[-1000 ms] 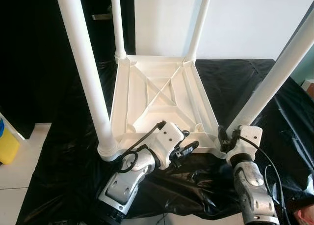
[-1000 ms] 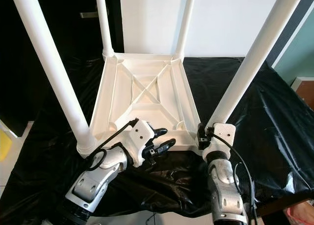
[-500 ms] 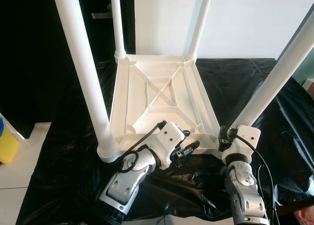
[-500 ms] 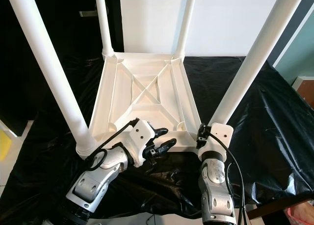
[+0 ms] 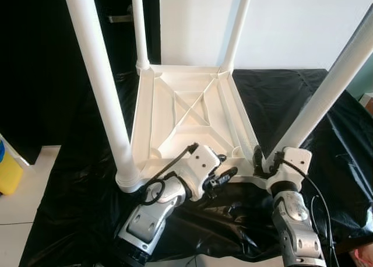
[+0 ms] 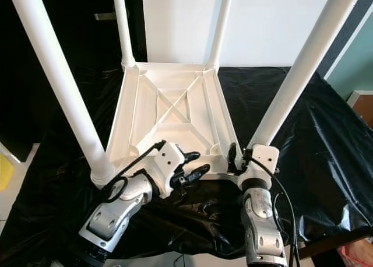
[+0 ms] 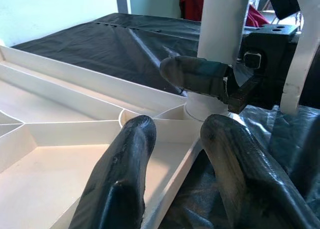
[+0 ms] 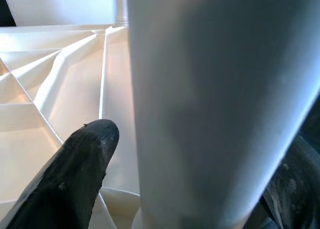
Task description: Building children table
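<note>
1. The tops of three of the four white legs run out of the head views, and the base of the near right leg [image 6: 294, 80] is hidden behind the right tool [image 6: 239, 156] and its white wrist housing.
2. In the right wrist view that leg [image 8: 215, 104] stands between the two black fingers [image 8: 70, 179]. One shows plainly on one side. Only a dark sliver of the other shows past the leg, so whether the pads press on it is hard to make out.
3. The children's table [image 5: 186, 112] is white plastic and lies upside down on a counter [image 6: 303, 127] draped in black sheeting. Its ribbed underside faces up with a cross brace in the middle, and all four legs stand in the corner sockets.
4. The left tool [image 5: 224, 172] sits at the table's near edge, fingers spread. In the left wrist view one finger [image 7: 125, 174] lies over the inside of the frame and the other over the black sheet outside, gripping nothing.
5. A yellow object [image 5: 9, 171] shows at the left border, cut off by the frame.
6. Compared with one second ago, the right tool has barely moved, and a black finger still shows on the inner side of the leg base. The left tool holds much the same spot.
</note>
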Tool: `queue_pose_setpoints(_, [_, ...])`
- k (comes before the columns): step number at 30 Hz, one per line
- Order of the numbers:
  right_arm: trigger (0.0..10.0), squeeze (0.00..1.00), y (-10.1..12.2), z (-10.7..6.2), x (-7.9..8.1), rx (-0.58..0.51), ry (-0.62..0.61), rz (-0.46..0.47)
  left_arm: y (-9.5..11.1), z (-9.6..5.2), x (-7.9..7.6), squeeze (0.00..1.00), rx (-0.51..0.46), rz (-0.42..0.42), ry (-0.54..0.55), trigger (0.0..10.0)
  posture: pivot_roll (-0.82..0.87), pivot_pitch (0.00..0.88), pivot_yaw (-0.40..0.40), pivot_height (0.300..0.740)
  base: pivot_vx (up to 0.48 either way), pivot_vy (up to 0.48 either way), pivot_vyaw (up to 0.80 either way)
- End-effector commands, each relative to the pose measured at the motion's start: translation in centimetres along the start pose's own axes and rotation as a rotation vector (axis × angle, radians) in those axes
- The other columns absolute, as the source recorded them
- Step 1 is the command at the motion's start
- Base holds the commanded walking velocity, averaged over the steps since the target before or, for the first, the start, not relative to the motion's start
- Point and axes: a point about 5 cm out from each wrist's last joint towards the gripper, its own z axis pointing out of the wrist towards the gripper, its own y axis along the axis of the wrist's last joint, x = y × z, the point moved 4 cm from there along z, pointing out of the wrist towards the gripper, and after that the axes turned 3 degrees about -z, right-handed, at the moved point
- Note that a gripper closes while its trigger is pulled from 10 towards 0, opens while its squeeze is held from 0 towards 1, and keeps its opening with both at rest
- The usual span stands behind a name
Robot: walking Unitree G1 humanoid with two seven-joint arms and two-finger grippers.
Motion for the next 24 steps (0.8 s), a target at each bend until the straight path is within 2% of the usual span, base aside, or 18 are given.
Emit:
queue_pose_setpoints(1, [10.0,1.0,-0.3,-0.3,-0.9,0.004,0.084,0.01,-0.2,0.1,-0.2,0.0,0.009,0.007,-0.016,10.0,-0.02,0.0,-0.052,0.74,0.0,0.0,0.0])
queue_pose_setpoints(2, [10.0,1.0,-0.3,-0.3,-0.9,0.004,0.084,0.01,-0.2,0.1,-0.2,0.0,0.009,0.007,-0.016,10.0,-0.02,0.0,-0.052,0.74,0.0,0.0,0.0])
queue_pose_setpoints(3, [10.0,0.0,-0.4,-0.5,-1.6,0.01,0.243,-0.022,-0.1,0.1,-0.2,0.0,0.011,0.011,-0.022,10.0,-0.02,0.0,-0.046,0.74,0.0,0.0,0.0])
queue_pose_setpoints(4, [10.0,0.0,-0.4,-0.5,-1.6,0.01,0.243,-0.022,-0.1,0.1,-0.2,0.0,0.011,0.011,-0.022,10.0,-0.02,0.0,-0.046,0.74,0.0,0.0,0.0])
queue_pose_setpoints(7, [10.0,0.0,-0.5,-0.5,-2.4,0.027,0.361,-0.062,-0.1,0.1,-0.3,0.0,0.01,0.014,-0.03,10.0,-0.03,0.0,-0.041,0.74,0.0,0.0,0.0])
queue_pose_setpoints(10, [10.0,0.0,-0.5,-0.5,-2.5,0.032,0.401,-0.081,0.0,0.2,-0.3,0.0,0.009,0.014,-0.032,10.0,-0.03,0.0,-0.038,0.74,0.0,0.0,0.0])
queue_pose_setpoints(14, [10.0,0.0,-0.7,-0.4,-3.0,0.065,0.549,-0.148,0.1,0.3,-0.3,0.0,0.007,0.016,-0.038,10.0,-0.03,0.0,-0.033,0.74,0.0,0.0,0.0])
queue_pose_setpoints(18, [10.0,0.0,-0.9,-0.1,-3.3,0.088,0.613,-0.172,0.1,0.3,-0.2,0.0,0.006,0.015,-0.04,10.0,-0.03,0.0,-0.03,0.74,0.0,0.0,0.0])
queue_pose_setpoints(21, [10.0,0.0,-0.9,-0.1,-3.4,0.093,0.633,-0.172,0.1,0.3,-0.2,0.0,0.006,0.015,-0.04,10.0,-0.03,0.0,-0.03,0.74,0.0,0.0,0.0])
queue_pose_setpoints(24, [10.0,0.0,-1.1,0.8,-3.0,0.114,0.73,-0.234,0.1,0.3,-0.2,0.0,0.007,0.017,-0.043,10.0,-0.03,0.0,-0.026,0.74,0.0,0.0,0.0])
